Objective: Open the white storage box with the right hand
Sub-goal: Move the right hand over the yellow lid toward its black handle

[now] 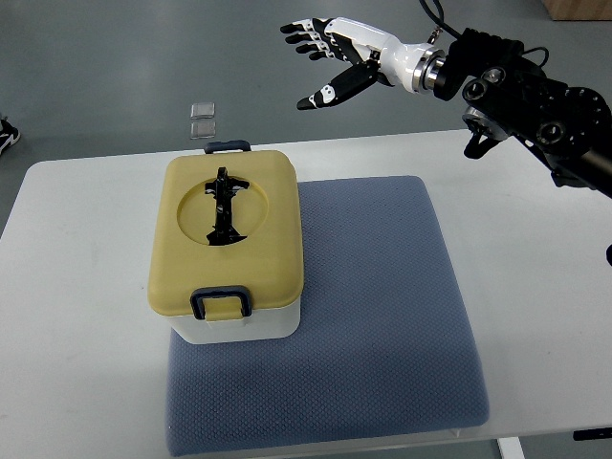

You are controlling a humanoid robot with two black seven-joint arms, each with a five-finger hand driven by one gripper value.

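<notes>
A white storage box point(251, 323) with a yellow lid point(258, 239) stands on the left part of a blue-grey mat point(382, 306). The lid is closed, with a black folding handle point(223, 205) lying in its round recess. A dark latch point(222, 301) sits at the near edge and another latch point(228, 147) at the far edge. My right hand point(325, 57) is raised beyond the table's far edge, above and to the right of the box, fingers spread and holding nothing. The left arm is out of view.
The mat lies on a white table point(535, 316). Two small clear squares point(202, 119) lie on the grey floor beyond the table. A dark shoe tip point(6, 134) shows at the left edge.
</notes>
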